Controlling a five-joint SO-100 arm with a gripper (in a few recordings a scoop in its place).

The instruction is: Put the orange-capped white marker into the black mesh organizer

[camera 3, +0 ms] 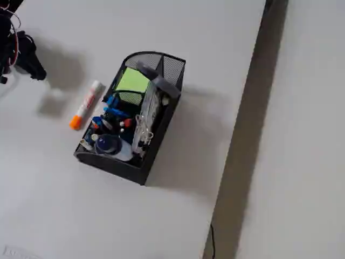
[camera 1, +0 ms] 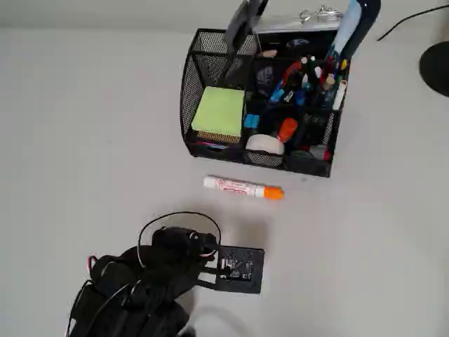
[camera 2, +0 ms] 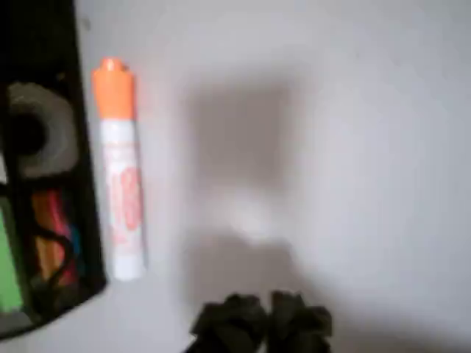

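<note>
Currently marker point(camera 1: 243, 188) lies flat on desk point(camera 1: 84, 126) just before organizer point(camera 1: 210, 53), long axis parallel to its front, untouched. Gripper point(camera 2: 263, 318) hangs clear of it; fingers are shut.

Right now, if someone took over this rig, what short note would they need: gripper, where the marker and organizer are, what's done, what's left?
Gripper: holds nothing, hangs above bare table short of the marker; the jaws are shut.
Marker: lying flat on the table just in front of the organizer, roughly parallel to its front wall, not touching it; orange cap to the right in the overhead view.
Organizer: upright, already crowded with pens and a green sticky-note pad.
Done: nothing yet, marker ungrasped.
Left: reach the marker, grip it, lift, drop it into a compartment.
</note>
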